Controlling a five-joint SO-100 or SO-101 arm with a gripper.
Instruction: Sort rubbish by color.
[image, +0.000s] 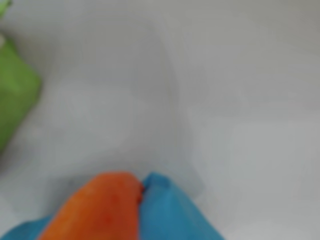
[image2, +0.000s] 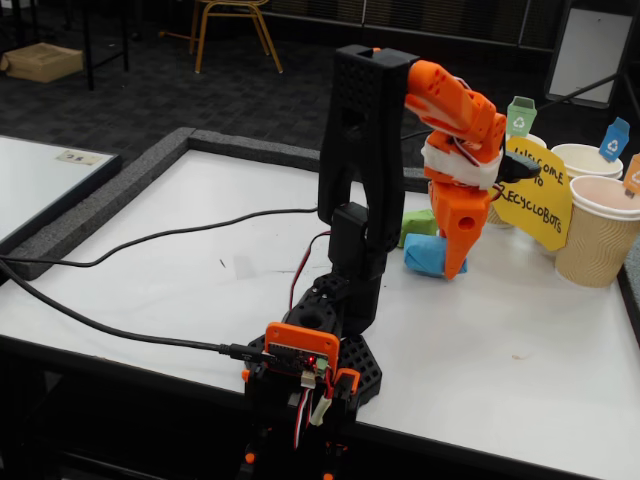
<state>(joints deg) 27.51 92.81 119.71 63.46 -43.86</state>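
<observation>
In the fixed view my orange gripper (image2: 450, 262) points straight down at the blue rubbish lump (image2: 428, 255), its tip at table level against the lump's right side. Just behind the blue lump lies the green rubbish lump (image2: 417, 227). The wrist view is blurred. There an orange finger (image: 100, 207) rises from the bottom edge with the blue lump (image: 172, 212) pressed against it on both sides, and the green lump (image: 15, 95) sits at the left edge. The second finger is hidden, so how the jaws stand does not show.
Beige ribbed paper cups (image2: 598, 232) with coloured tags stand at the right of the white table (image2: 180, 270), beside a yellow sign (image2: 540, 200). A black cable (image2: 150, 240) crosses the table's left half. The arm's base (image2: 320, 350) sits at the front edge.
</observation>
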